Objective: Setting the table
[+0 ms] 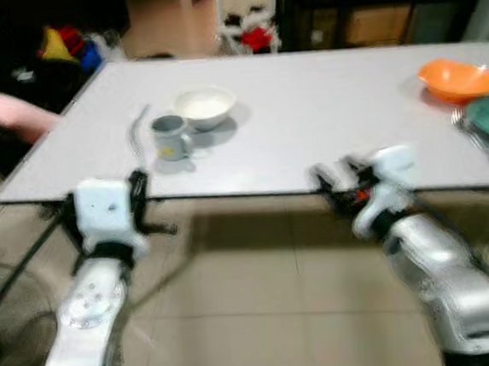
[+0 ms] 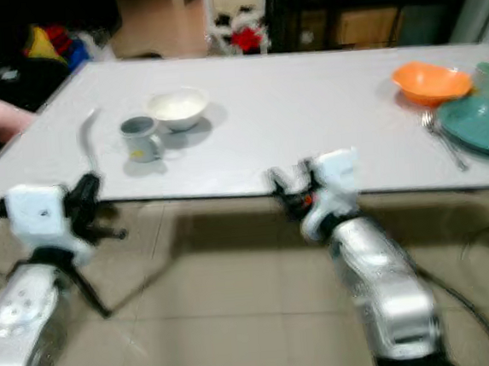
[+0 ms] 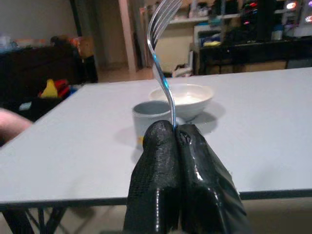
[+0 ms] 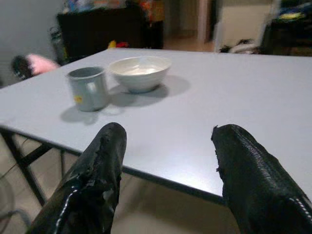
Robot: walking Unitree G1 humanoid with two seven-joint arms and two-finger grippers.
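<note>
The robot has two shiny silver arms. The left arm at the lower left has small round screw dots and a white box on its wrist. The right arm at the lower right has a white wrist with a red spot. Both have black textured fingers. Thin black cables hang beside them.

Beige tiled floor, dark cabinet behind, doorway beyond
</note>
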